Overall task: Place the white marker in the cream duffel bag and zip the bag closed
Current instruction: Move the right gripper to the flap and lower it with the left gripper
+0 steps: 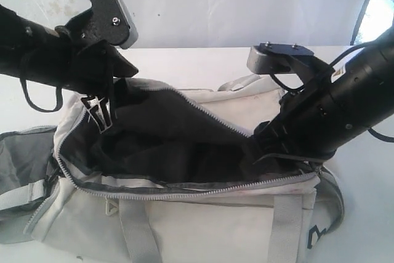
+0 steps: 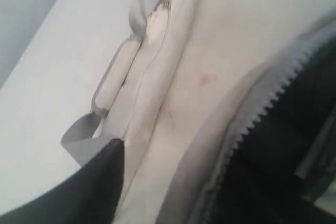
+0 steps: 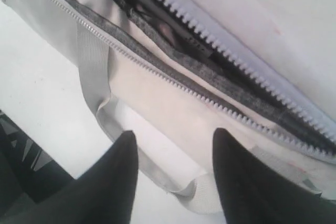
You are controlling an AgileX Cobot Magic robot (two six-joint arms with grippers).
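Nearest you is the front wall of the cream duffel bag [image 1: 203, 226], lying on its side on the worktop [image 1: 184, 63]. Two legs of its webbing strap [image 1: 136, 229] hang slack down the front wall.

Just past that runs the near row of zip teeth [image 1: 203, 190]. It stands well apart from the far row [image 1: 209, 115], so count two rows and one wide gap. The zip is not yet closed, and the dark lining [image 1: 166, 140] shows through the mouth.

You have one bag and two arms, one at each end of the opening. That placing looks meant to keep the soft mouth spread and steady.

Your right claw [image 3: 173, 135] sits at the bag's right end where the two rows meet. Its two fingers are spread, and nothing lies between them but the bag's side beyond.

Your left claw [image 1: 100, 114] hangs at the far left lip of the mouth. Both fingers show in its wrist view, so I can tell it is parted, not pinching fabric.

The white marker I cannot pick out anywhere. The right wrist view shows something glinting inside the slot, too unclear to name. My judgement is that the marker is already inside and zipping comes next.
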